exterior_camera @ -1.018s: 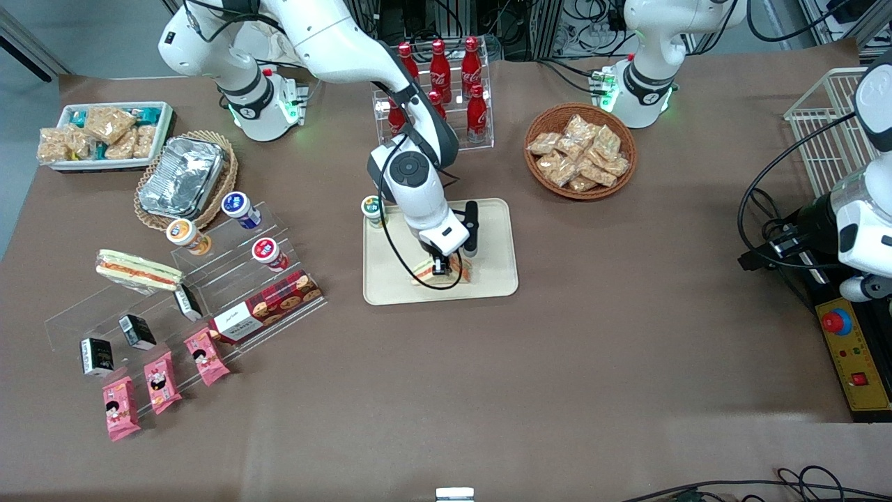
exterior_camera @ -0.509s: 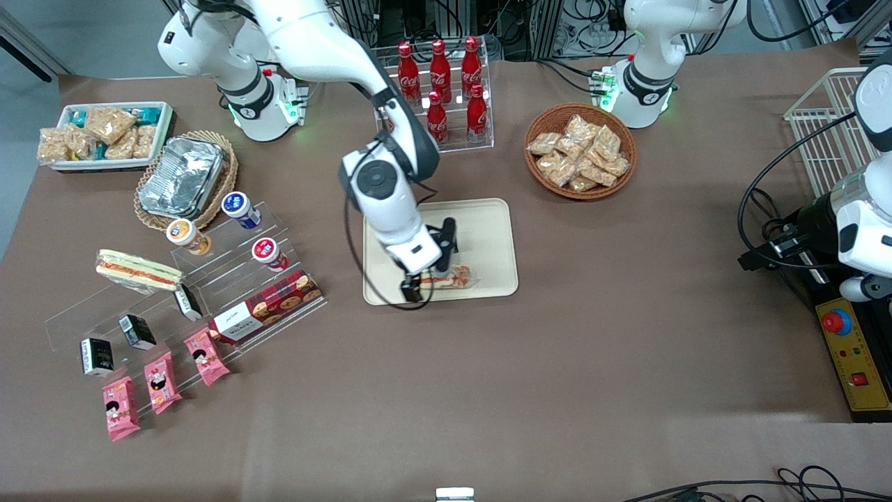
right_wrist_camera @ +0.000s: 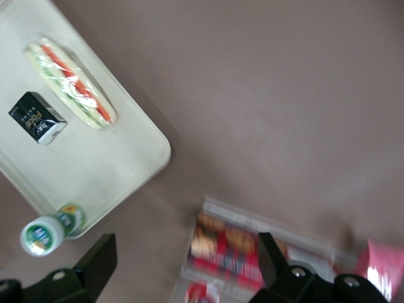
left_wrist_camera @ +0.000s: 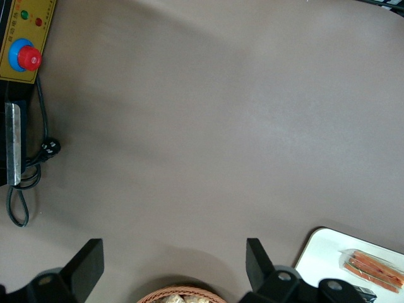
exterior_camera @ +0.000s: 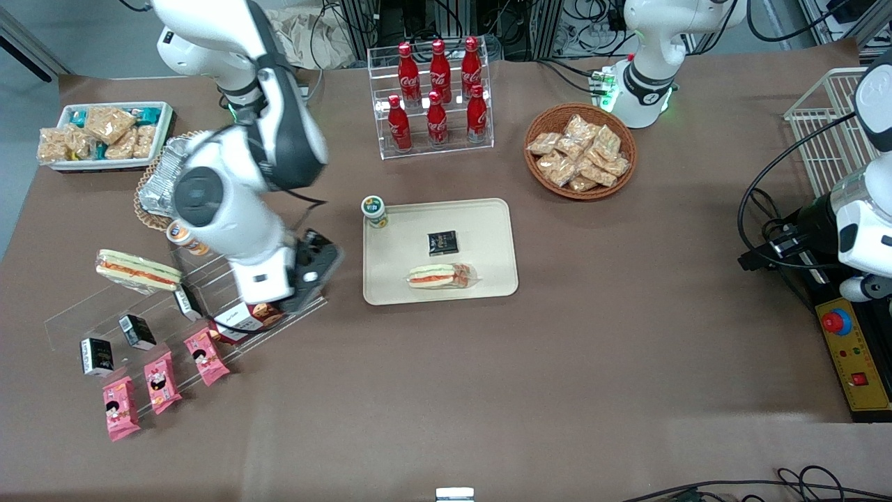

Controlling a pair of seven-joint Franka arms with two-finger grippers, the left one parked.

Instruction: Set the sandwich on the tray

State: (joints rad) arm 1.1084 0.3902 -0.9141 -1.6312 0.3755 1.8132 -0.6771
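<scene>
Open and empty, the gripper (exterior_camera: 306,296) was seen left of centre in the front view, over the clear shelves (exterior_camera: 209,279), well apart from the tray (exterior_camera: 488,230). On the tray's near edge the sandwich (exterior_camera: 440,276) lay flat, apparently set down.

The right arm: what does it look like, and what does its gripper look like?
The right arm has glossy white rounded shells with dark grey-black joint sections; a thin black cable runs along it. The wrist ends in a white block. The gripper is black with two plain fingers, and hangs above the acrylic shelf.
</scene>
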